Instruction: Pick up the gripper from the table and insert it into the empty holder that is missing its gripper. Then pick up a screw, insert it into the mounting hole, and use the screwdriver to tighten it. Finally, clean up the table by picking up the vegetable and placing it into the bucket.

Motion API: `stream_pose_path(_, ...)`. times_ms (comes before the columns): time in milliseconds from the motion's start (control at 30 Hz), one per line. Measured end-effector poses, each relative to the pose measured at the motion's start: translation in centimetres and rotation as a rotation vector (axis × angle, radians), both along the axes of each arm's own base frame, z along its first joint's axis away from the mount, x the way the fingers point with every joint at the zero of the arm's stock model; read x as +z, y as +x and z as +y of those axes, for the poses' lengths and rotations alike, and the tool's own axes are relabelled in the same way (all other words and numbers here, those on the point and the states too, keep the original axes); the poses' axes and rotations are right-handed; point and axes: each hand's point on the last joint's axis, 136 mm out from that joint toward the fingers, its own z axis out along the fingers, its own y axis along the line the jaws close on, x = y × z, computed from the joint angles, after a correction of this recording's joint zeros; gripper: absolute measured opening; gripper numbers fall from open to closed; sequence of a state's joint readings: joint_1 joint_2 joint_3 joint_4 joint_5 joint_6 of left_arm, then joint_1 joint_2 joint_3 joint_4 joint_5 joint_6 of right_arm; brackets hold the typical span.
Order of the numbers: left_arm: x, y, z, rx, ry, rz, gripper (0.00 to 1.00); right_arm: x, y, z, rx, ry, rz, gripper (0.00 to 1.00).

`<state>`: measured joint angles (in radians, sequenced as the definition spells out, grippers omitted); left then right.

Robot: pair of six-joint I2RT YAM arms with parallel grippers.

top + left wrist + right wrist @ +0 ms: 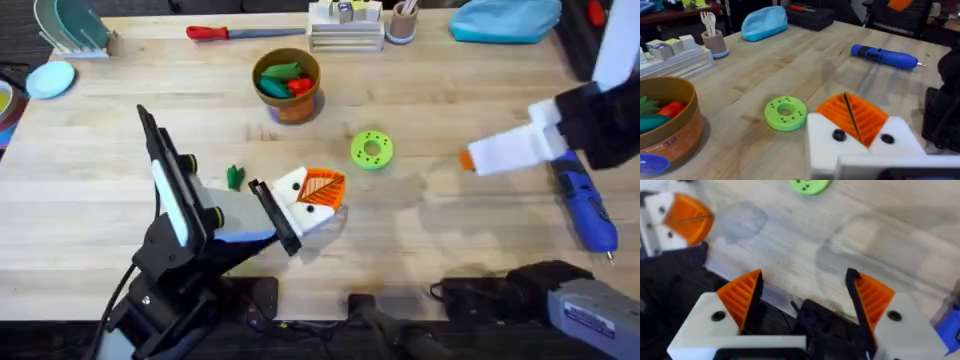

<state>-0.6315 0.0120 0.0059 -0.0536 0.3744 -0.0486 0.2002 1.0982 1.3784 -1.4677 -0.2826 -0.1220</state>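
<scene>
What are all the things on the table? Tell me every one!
bucket: one, orange-brown, far middle, toy pieces inside
vegetable: one, dark green, beside the left gripper
green disc: one, bright green, middle
screwdriver: one, blue, right side
red-handled tool: one, far edge
pen cup: one, beige, far edge
blue pouch: one, far right
left gripper: white with orange pads, shut, middle
right gripper: white with orange pads, open, above the right side

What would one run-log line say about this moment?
left gripper: shut, near table | right gripper: open, raised | screwdriver: lying on table | vegetable: on table, outside bucket
</scene>
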Motion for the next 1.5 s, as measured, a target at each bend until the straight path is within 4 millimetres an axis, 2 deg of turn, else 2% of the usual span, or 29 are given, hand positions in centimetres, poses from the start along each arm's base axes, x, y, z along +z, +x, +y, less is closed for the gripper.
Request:
stream_pose_path(167,0.0,0.0,0.0,0.000,0.000,0.000,0.005,-0.7,1.4,-3.6,-0.193,0.000,0.017,0.994)
stream_pose_path(400,0.0,0.0,0.0,0.000,0.000,0.000,0.005,-0.5,4.2,-11.2,-0.496,-0.108,-0.078,0.993)
stream_pose_path(533,0.0,0.0,0.0,0.000,0.000,0.000,0.005,-0.5,5.6,-14.3,-0.592,-0.154,-0.117,0.994)
stream_pose_path(700,0.0,0.0,0.0,0.000,0.000,0.000,0.004,-0.9,6.5,-16.0,-0.629,-0.183,-0.121,0.994)
stream_pose_path(867,0.0,0.0,0.0,0.000,0.000,0.000,0.004,-2.4,6.4,-17.4,-0.582,-0.276,-0.102,0.994)
stream_pose_path(1033,0.0,0.0,0.0,0.000,0.000,0.000,0.004,-5.9,5.0,-19.2,-0.577,-0.329,-0.031,0.994)
stream_pose_path(1200,0.0,0.0,0.0,0.000,0.000,0.000,0.004,-9.0,2.7,-20.1,-0.557,-0.334,0.061,0.994)
stream_pose_path(1300,0.0,0.0,0.0,0.000,0.000,0.000,0.004,-9.9,2.2,-21.0,-0.532,-0.352,0.061,0.994)
stream_pose_path(1500,0.0,0.0,0.0,0.000,0.000,0.000,0.004,-10.6,1.8,-24.2,-0.533,-0.405,0.023,0.994)
